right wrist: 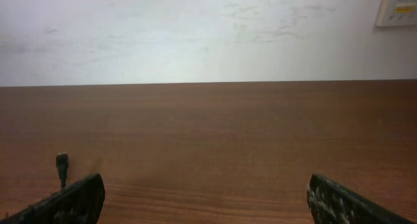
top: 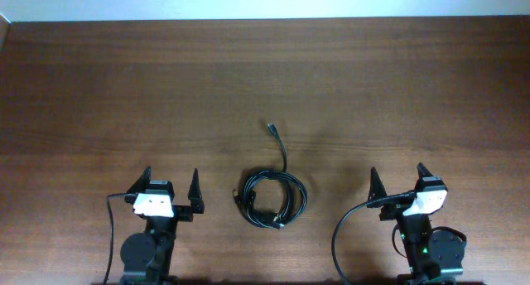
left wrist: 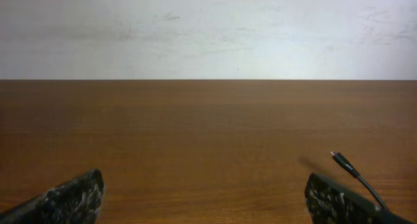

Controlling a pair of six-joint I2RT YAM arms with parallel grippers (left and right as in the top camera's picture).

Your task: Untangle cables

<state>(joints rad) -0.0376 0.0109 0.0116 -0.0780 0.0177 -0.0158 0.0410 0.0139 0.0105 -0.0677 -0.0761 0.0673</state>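
Note:
The cables [top: 272, 198] lie as a tangled black coil on the wooden table, near the front middle, with one loose end and its plug [top: 272, 128] running up and away from the coil. That plug end also shows in the left wrist view [left wrist: 343, 163] and in the right wrist view [right wrist: 62, 164]. My left gripper [top: 171, 183] is open and empty, left of the coil. My right gripper [top: 397, 180] is open and empty, right of the coil. Neither gripper touches the cables.
The wooden table [top: 265, 86] stretches back to a white wall [left wrist: 208, 28]. Thick black arm wires [top: 341, 235] loop beside the arm bases. A white wall panel [right wrist: 399, 6] shows at the top right of the right wrist view.

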